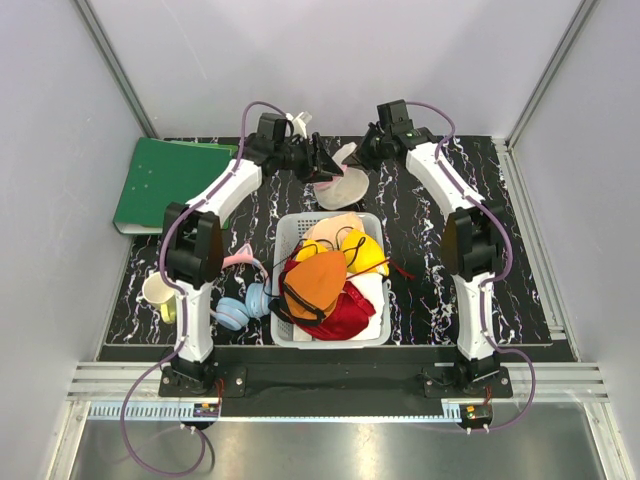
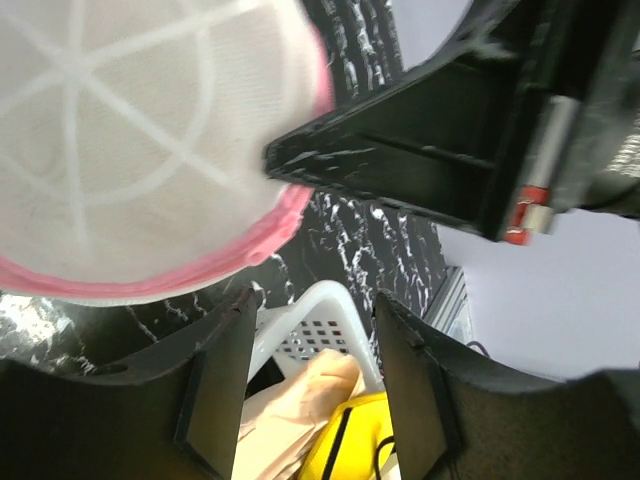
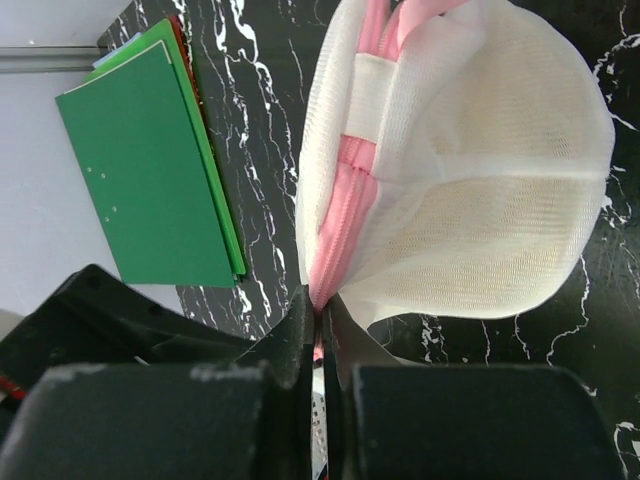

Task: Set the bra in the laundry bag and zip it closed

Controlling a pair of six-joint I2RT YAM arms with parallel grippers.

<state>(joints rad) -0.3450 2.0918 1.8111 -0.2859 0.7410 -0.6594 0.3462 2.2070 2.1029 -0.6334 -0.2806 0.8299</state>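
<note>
At the far side of the bench, the right claw is clamped shut on the pink zipper rim of the laundry bag, holding the white mesh dome tipped on edge. The left claw hovers just beside it, jaws apart and nothing between them. The bra is not yet in play — its yellow cups lie in the basket nearer the arms, tangled with an orange bra, a red bra and black straps. Which yellow belongs to the plain one is hard to tell from above. The bag looks light and floppy, with its rim the firmest hold. The padded bra should be light, soft and springy — best pinched at a cup's edge or the centre bridge, and apt to drag its neighbours out by their straps.
</note>
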